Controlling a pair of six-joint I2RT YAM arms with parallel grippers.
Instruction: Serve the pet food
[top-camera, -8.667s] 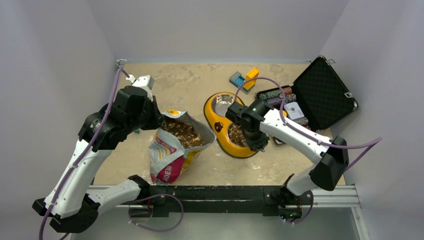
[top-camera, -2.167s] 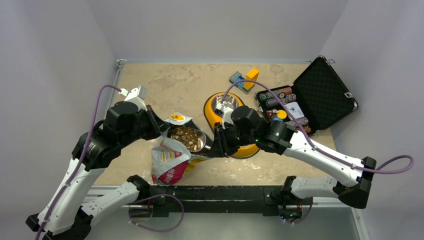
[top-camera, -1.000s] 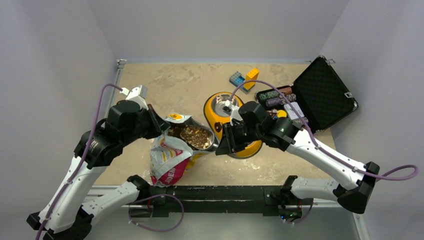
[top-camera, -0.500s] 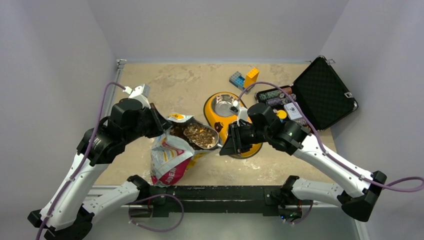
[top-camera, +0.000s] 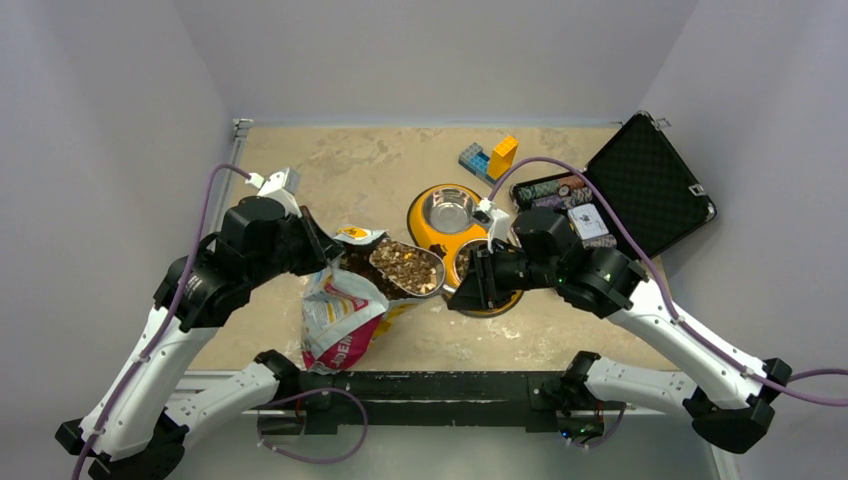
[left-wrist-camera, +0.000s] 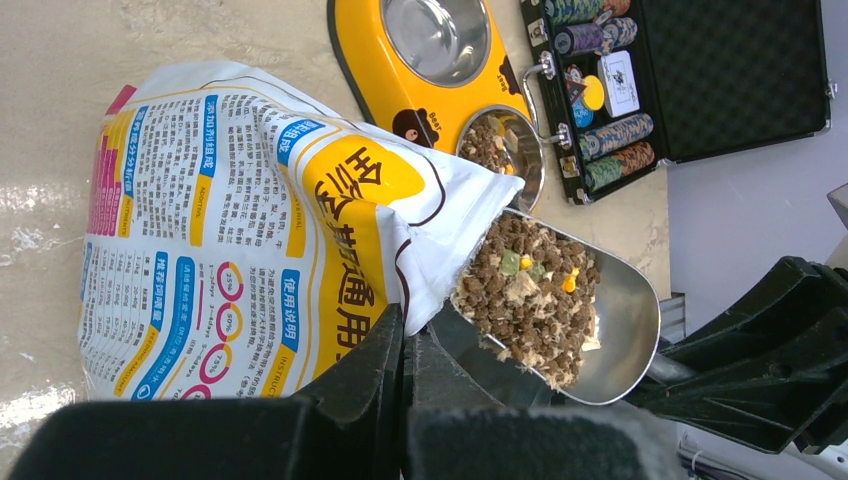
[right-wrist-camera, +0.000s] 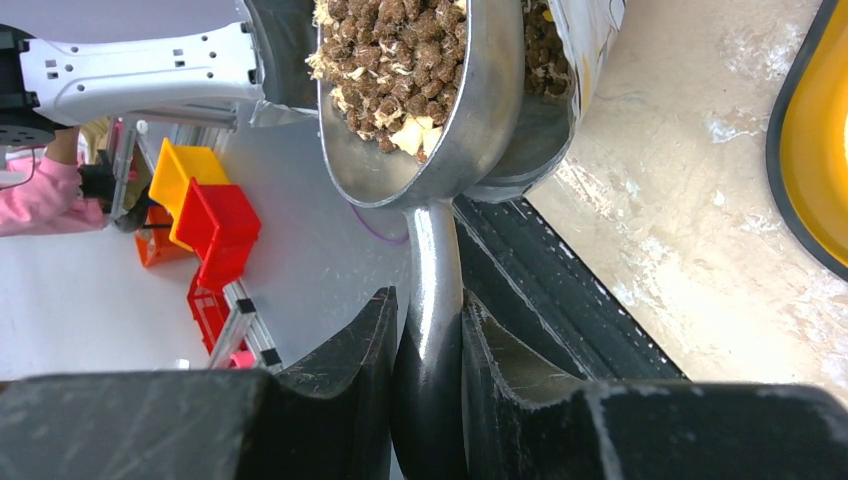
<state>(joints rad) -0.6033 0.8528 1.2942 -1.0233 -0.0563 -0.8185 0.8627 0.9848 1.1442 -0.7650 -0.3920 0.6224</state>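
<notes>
The pet food bag (top-camera: 338, 318) stands open on the table, with kibble inside. My left gripper (top-camera: 322, 247) is shut on the bag's top edge and holds it open; in the left wrist view its jaws pinch the white rim (left-wrist-camera: 440, 270). My right gripper (top-camera: 466, 296) is shut on the handle (right-wrist-camera: 430, 290) of a steel scoop (top-camera: 408, 269). The scoop is heaped with pet food (left-wrist-camera: 525, 295), also seen in the right wrist view (right-wrist-camera: 385, 50), and hovers just outside the bag's mouth. The yellow double-bowl feeder (top-camera: 428, 235) lies to the right. Its far bowl (top-camera: 448, 210) is empty and its near bowl (left-wrist-camera: 500, 145) holds some kibble.
An open black case (top-camera: 640, 185) with poker chips sits at the right, close to the feeder. Toy bricks (top-camera: 488, 157) lie behind the feeder. A black rail (top-camera: 450, 385) runs along the table's front edge.
My right gripper has drawn the loaded scoop out of the bag and moved it right, toward the feeder. My left gripper stays on the bag's edge.
</notes>
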